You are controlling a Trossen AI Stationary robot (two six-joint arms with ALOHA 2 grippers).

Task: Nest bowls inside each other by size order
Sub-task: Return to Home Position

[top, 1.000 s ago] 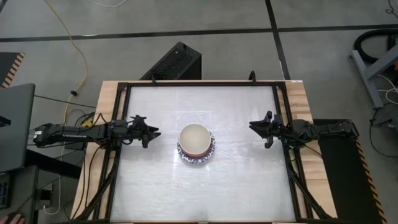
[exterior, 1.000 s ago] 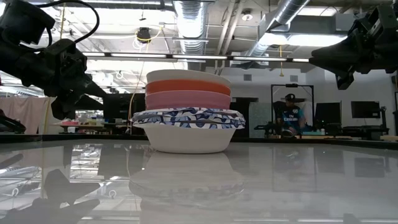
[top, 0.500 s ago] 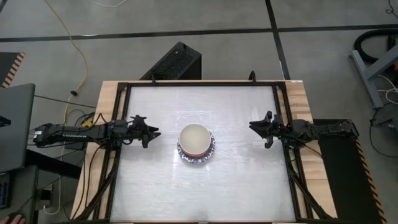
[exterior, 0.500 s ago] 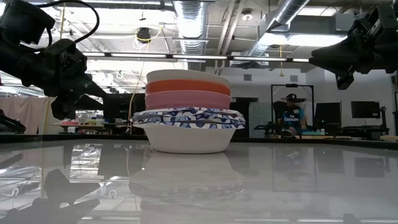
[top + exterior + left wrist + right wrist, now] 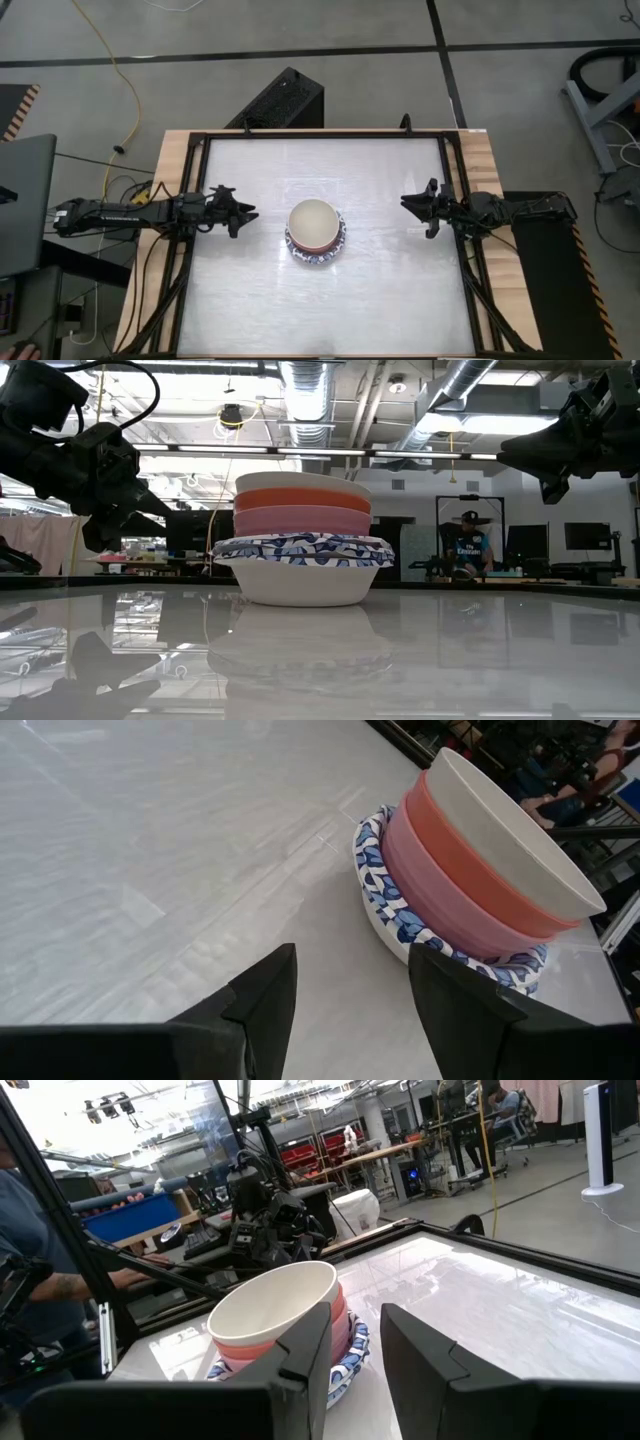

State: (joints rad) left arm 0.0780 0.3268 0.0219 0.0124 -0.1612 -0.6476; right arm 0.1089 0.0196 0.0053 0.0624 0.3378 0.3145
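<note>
The bowls stand in one nested stack at the table's middle, resting on the stack's white base. The blue-and-white patterned ones are at the bottom, then a pink bowl, a red bowl and a cream-white bowl on top. The stack also shows in the left wrist view and the right wrist view. My left gripper is open and empty, left of the stack and above the table. My right gripper is open and empty, right of it.
A black frame runs around the white table top. A person sits in the room beyond the table, and another person's arm shows in the right wrist view. There is free room all around the stack.
</note>
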